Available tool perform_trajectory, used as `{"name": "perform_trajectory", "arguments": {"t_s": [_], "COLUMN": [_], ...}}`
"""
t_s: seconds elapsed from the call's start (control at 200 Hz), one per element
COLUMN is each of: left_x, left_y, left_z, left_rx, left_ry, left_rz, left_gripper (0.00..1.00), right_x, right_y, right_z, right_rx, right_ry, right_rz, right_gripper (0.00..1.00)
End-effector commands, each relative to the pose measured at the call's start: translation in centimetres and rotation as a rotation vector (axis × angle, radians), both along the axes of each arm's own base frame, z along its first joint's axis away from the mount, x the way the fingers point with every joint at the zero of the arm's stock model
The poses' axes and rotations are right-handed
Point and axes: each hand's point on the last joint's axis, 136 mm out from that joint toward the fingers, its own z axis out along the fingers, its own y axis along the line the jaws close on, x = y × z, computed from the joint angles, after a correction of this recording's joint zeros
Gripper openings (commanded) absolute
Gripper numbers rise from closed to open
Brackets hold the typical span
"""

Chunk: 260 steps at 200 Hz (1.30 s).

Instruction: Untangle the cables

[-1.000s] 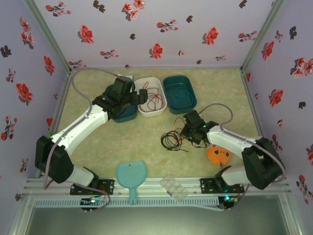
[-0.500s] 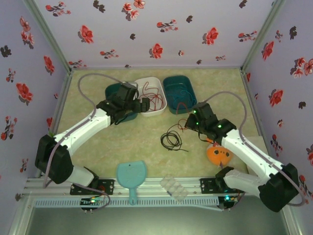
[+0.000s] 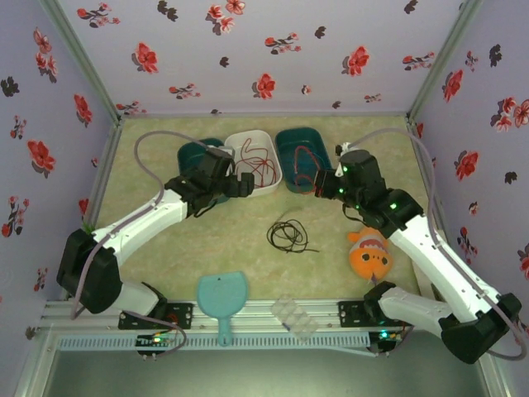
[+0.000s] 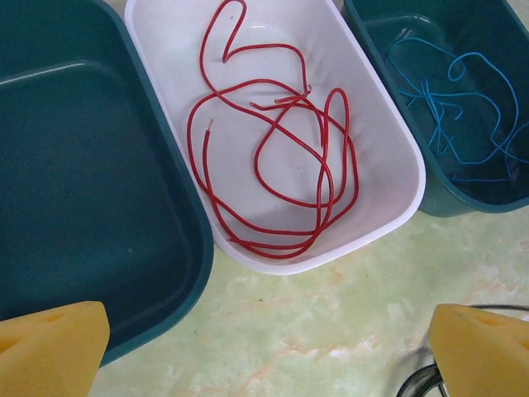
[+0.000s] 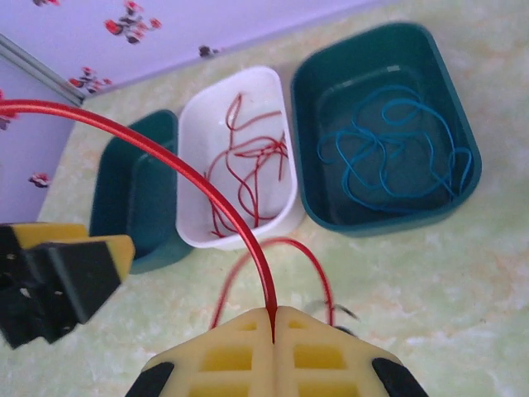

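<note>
Pressed together on a red cable (image 5: 190,178), the right fingers (image 5: 240,339); gripped near one end, probably to lift it clear of the black cable (image 3: 288,236) and bring it toward the white tub (image 4: 165,50). Arching up and leftward from the pinch, out past the frame edge in the right wrist view; long axis bowed, not straight, with a second red loop just beyond the fingers. Spread wide and gripping nothing, the left fingers (image 4: 54,343), poised over the near rim of the white tub, likely ready to assist. Inside that tub, a loose red coil (image 4: 273,157), stretched lengthwise along it. In the teal tub (image 5: 463,141) just beside, a blue cable (image 5: 388,149). On the desk (image 4: 331,314) between the arms, the black cable in a small loop, apart from both tubs.
</note>
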Motion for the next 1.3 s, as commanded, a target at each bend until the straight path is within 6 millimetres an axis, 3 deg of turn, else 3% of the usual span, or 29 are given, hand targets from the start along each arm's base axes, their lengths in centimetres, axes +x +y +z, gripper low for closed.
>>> {"name": "perform_trajectory", "arguments": {"t_s": [0.0, 0.26, 0.505, 0.825, 1.055, 1.295], "left_x": [-0.2, -0.4, -0.6, -1.4, -2.1, -2.5], "left_y": [-0.4, 0.0, 0.5, 2.6, 3.6, 4.2], "left_z": [1.2, 1.6, 2.7, 3.9, 3.5, 3.3], "left_rx": [-0.024, -0.025, -0.041, -0.048, -0.053, -0.046], "left_ry": [-0.044, -0.063, -0.092, -0.137, -0.129, -0.118], "left_rz": [-0.02, -0.02, -0.008, 0.065, 0.096, 0.103], "left_gripper": [1.0, 1.0, 1.0, 1.0, 1.0, 1.0], "right_x": [-0.3, 1.2, 4.3, 9.4, 13.8, 18.3], "right_y": [0.0, 0.9, 3.7, 7.9, 11.6, 15.0], "right_z": [2.5, 5.6, 6.0, 5.5, 2.3, -3.6], "right_rx": [-0.046, -0.057, -0.079, -0.084, -0.108, -0.162], "right_ry": [-0.062, -0.148, -0.152, -0.163, -0.136, -0.053], "right_rz": [0.051, 0.08, 0.128, 0.176, 0.23, 0.27], "right_gripper": [0.0, 0.0, 0.0, 0.0, 0.0, 0.0]}}
